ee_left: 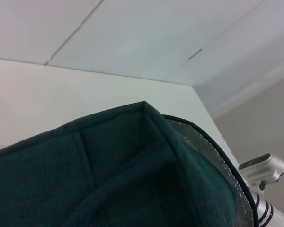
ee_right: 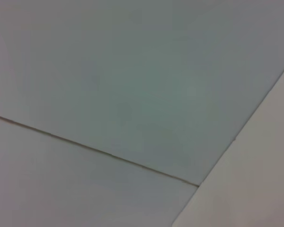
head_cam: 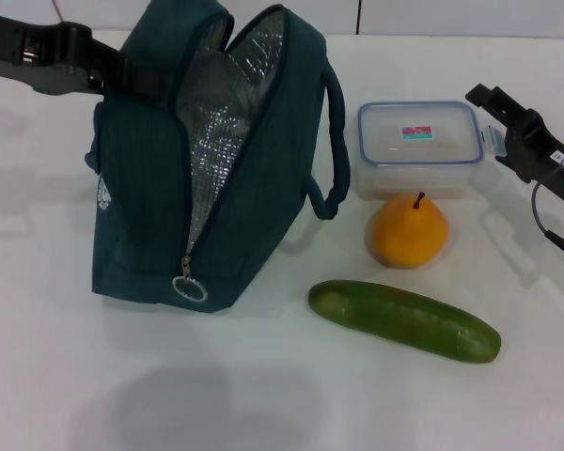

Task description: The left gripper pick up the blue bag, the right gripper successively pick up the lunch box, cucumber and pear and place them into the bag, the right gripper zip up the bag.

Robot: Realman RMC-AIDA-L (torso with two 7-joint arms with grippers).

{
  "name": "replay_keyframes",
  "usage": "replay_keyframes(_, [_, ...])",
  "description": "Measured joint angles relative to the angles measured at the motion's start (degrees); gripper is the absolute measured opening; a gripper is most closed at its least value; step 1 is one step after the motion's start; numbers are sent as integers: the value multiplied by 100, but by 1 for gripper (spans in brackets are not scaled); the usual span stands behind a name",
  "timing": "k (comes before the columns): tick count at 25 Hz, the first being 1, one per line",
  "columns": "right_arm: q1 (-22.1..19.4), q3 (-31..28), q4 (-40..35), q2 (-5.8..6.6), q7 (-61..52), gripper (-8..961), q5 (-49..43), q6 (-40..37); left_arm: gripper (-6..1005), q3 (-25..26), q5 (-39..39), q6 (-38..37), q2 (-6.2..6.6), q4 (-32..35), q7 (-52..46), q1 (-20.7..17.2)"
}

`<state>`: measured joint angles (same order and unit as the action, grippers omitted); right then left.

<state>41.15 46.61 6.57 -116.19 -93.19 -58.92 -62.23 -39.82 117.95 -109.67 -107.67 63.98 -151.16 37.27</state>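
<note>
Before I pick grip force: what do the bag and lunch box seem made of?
The blue bag: soft woven teal fabric, apparently, with crinkled silver foil lining showing through the open zip. The lunch box: likely rigid clear plastic, glossy, with a blue-rimmed lid.

The top of the blue bag [head_cam: 216,160] reaches the upper edge of the head view, but its right handle loop is in plain view. The left claw [head_cam: 122,68] grips the bag's left side, fingers dark against the fabric. The right claw [head_cam: 493,99] sits at the frame's right edge, arm cut off, and its fingers are open. The lower part of the left wrist view fills with bag fabric [ee_left: 109,170], cropped at the bottom edge. The lunch box [head_cam: 419,148] has its lower front covered by the pear [head_cam: 409,231].
</note>
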Motion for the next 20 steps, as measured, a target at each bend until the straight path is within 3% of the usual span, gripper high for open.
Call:
replay_keyframes(9, [-188, 11, -192, 0, 341, 701, -84, 39, 38, -14, 0, -5, 0, 0, 7, -17])
replay_keyframes(20, [-247, -2, -228, 0, 351, 322, -146, 23, 38, -18, 0, -3, 0, 0, 45, -19])
